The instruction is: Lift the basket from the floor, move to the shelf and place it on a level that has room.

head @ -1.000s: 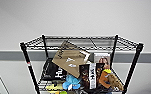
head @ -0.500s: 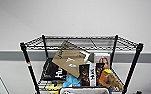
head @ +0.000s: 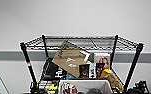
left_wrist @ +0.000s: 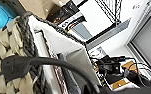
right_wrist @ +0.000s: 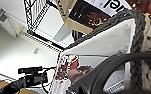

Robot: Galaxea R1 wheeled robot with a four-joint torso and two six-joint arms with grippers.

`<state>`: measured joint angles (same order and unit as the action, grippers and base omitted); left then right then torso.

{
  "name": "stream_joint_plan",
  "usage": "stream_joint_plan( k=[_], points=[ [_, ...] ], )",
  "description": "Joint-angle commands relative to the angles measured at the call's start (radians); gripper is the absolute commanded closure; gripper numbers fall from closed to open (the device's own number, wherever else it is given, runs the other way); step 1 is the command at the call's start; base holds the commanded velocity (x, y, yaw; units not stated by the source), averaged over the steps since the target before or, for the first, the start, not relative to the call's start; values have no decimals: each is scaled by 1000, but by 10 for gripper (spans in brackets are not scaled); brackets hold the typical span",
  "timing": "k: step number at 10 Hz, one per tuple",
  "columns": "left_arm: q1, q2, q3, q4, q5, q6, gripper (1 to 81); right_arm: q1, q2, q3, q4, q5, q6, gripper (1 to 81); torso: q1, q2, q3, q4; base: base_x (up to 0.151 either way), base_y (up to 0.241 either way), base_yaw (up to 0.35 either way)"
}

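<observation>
The basket (head: 84, 86) sits at the lower edge of the head view, raised directly in front of the shelf (head: 81, 62), its white cloth lining facing up and some printed items lying inside. One basket is visible. In the left wrist view the basket's cream weave and dark braided rim (left_wrist: 28, 37) fill the near side, with one dark loop handle (left_wrist: 14, 66) arching across it. In the right wrist view the same braided rim (right_wrist: 138, 32) and another dark loop (right_wrist: 111, 67) lie close to the camera. Both claws are clenched on the basket's handles.

The shelf stands against a pale wall with a grey band. Four post tips rise at the corners of the level (head: 81, 42), the top wire tier, which is bare wire grid. On the tier below the level, a brown cardboard box (head: 69, 58) leans tilted, with dark printed packages (head: 92, 70) beside it and an orange-and-brown soft item (head: 111, 76) toward the shelf's right posts.
</observation>
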<state>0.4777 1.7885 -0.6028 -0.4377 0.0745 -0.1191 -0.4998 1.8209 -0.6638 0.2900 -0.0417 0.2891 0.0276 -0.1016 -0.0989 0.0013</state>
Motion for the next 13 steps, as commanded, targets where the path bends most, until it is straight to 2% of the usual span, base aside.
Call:
stream_joint_plan(
  k=[1,6,10,11,13],
  points=[
    [-196,-40,84,2,31,-69,811,209,-44,89,101,-27,-5,811,0,0,0,0,0,0,0],
    [-352,-46,103,2,102,-192,811,376,-61,103,211,-89,-5,811,0,0,0,0,0,0,0],
    [-538,-72,106,2,145,-332,811,514,-72,101,302,-130,-5,811,0,0,0,0,0,0,0],
    [-584,-73,107,0,148,-373,811,562,-79,100,336,-152,1,811,0,0,0,0,0,0,0],
    [-665,-76,107,0,171,-439,811,657,-90,95,348,-195,58,811,0,0,0,0,0,0,0]
  ],
)
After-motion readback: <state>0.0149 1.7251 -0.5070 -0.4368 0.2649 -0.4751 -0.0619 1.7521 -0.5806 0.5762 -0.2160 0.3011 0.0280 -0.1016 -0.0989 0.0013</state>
